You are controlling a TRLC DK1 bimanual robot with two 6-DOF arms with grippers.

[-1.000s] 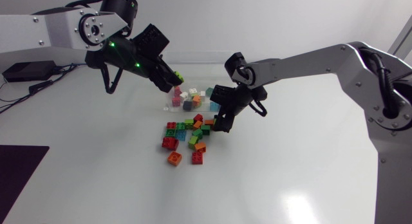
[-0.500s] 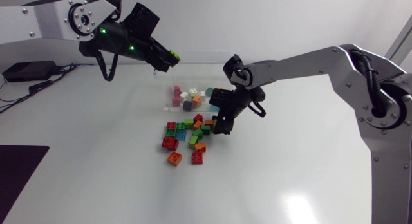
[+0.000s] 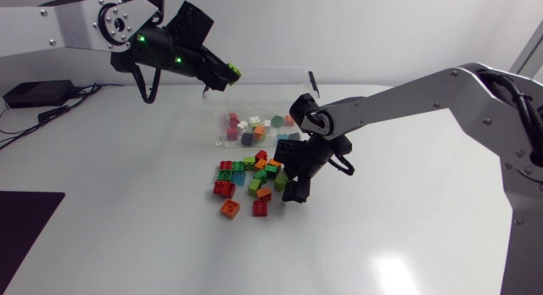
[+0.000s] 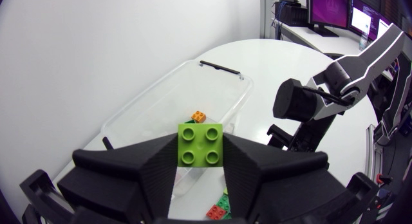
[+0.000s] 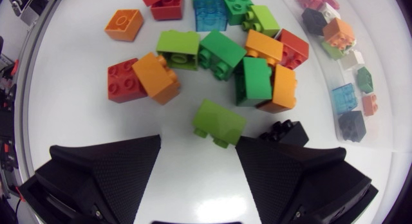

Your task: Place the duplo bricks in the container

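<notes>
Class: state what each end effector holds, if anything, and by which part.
Left end effector: a lime green brick, pinched by two opposite side faces. Right end effector: open, holding nothing.

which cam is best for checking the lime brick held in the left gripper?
Left wrist view: the lime brick sits clamped between the fingers of the left gripper, four studs facing the camera. Head view shows only a lime speck at the gripper's tip. Right wrist view doesn't show it.

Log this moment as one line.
left gripper: shut on lime brick, near container | right gripper: open, beside pile, green brick just ahead
</notes>
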